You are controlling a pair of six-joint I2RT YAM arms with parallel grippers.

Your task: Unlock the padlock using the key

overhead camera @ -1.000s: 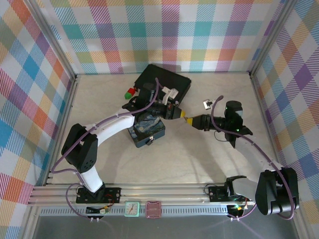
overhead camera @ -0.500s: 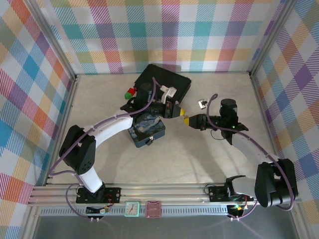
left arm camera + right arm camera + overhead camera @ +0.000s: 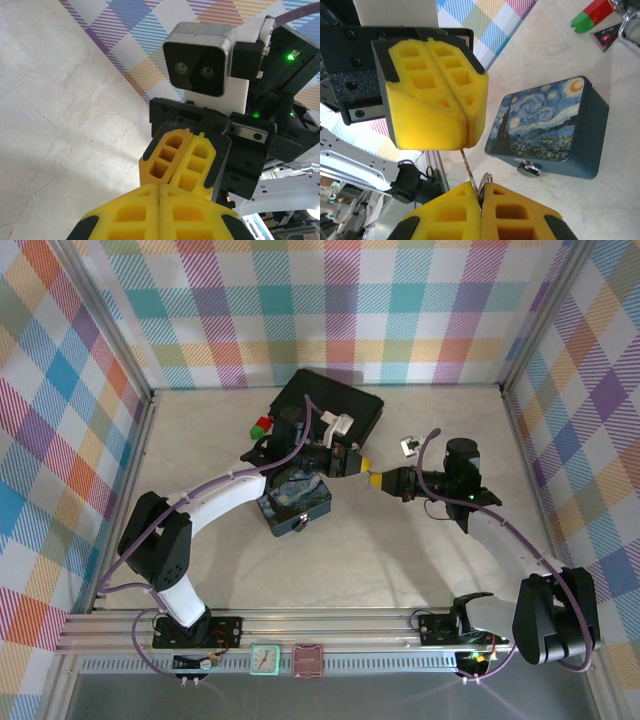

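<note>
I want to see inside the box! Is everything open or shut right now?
Thin dull-grey metal key: pinched in the right gripper.
Right gripper: shut on the key.
Yellow-fingered left gripper: shut, at the key's tip.
Blue starry-painting tin: lid shut.
Tiny silvery metal padlock: hanging on the tin, shackle looks closed.

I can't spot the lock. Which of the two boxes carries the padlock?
The blue starry-night tin: the padlock hangs on its front side. The other box is the plain black case behind it.
</note>
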